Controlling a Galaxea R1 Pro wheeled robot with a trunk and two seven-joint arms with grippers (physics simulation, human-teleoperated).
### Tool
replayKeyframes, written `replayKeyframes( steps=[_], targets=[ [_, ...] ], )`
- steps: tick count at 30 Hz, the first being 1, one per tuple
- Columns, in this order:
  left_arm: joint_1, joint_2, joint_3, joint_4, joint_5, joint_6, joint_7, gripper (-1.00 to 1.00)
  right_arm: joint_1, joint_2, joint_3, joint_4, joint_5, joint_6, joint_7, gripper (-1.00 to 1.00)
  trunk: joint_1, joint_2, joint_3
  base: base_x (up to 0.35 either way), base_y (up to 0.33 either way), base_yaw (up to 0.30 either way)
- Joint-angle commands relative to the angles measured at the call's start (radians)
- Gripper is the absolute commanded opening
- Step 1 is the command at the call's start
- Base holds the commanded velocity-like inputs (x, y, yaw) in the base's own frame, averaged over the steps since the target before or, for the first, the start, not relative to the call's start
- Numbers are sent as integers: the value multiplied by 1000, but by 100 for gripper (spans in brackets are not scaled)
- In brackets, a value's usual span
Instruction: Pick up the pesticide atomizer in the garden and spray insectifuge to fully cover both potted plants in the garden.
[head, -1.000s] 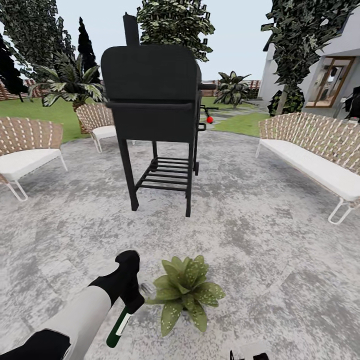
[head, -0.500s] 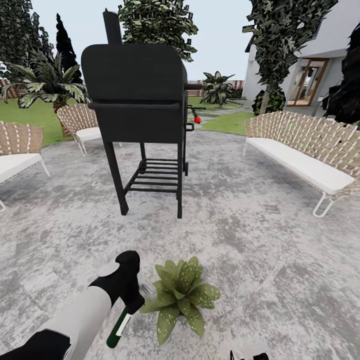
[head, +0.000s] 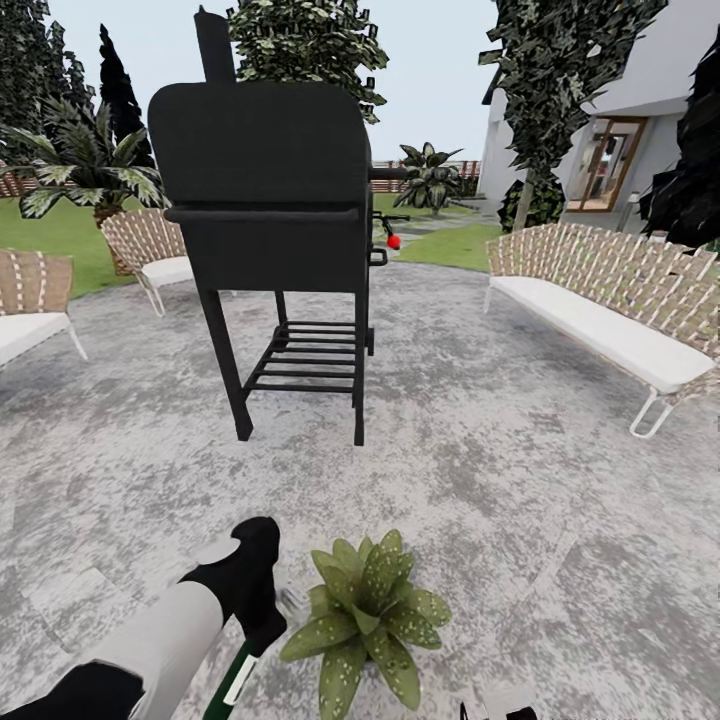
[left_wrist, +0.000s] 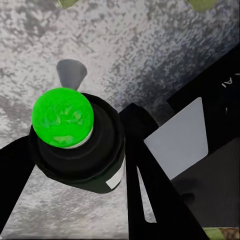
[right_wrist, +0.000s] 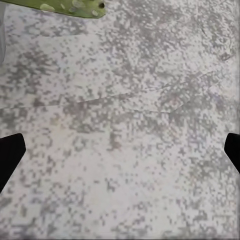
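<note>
**Left gripper holding atomizer beside potted plant on paved patio**

The left gripper (head: 262, 625) is seen clamped on the pesticide atomizer (head: 232, 688), a small dark green-black spray bottle with a white label strip. In the left wrist view the black fingers (left_wrist: 145, 165) are pressed against both sides of the bottle's dark body (left_wrist: 82, 150), which carries a bright green round cap and a grey nozzle cone. In the head view the bottle is held tilted, its base pointing down toward the lower frame edge and its head toward the plant. The left arm is extended forward and low from the lower left, with a light grey forearm and a black wrist section raised above the gripper.

Just beside the gripper, a potted plant (head: 368, 618) with a low rosette of pointed olive-green speckled leaves stands on the grey mottled stone paving (head: 520, 520); contact between nozzle and leaves cannot be determined.

The right gripper (right_wrist: 120, 155) is recorded with its two black fingertips far apart at opposite frame edges, nothing between them, pointing at the paving; a green leaf tip shows at one edge.

Farther out, a tall black metal smoker grill (head: 268, 200) on four legs stands on the paving. A woven wicker bench with white cushion (head: 610, 310) is noted at right, and woven chairs (head: 150, 250) at left, with lawn and trees beyond.
</note>
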Motion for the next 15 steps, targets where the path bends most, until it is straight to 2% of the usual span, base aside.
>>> replayKeyframes(
  steps=[1, 5, 12, 15],
  targets=[
    [0, -2, -1, 0, -8, 8, -11, -100, -1, 0, -8, 1, 11, -2, -4, 100, 0, 0, -1, 0, 0, -14],
    [-1, -29, 0, 0, -8, 8, -12, -100, -1, 0, -8, 1, 11, -2, -4, 100, 0, 0, -1, 0, 0, -8],
    [-1, -31, 0, 0, -9, 8, -10, -100, -1, 0, -8, 0, 11, -2, -4, 100, 0, 0, -1, -3, 0, -249],
    [-1, -30, 1, 0, -9, 8, -10, -100, -1, 0, -8, 1, 11, -2, -4, 100, 0, 0, -1, -183, 0, -152]
  ],
)
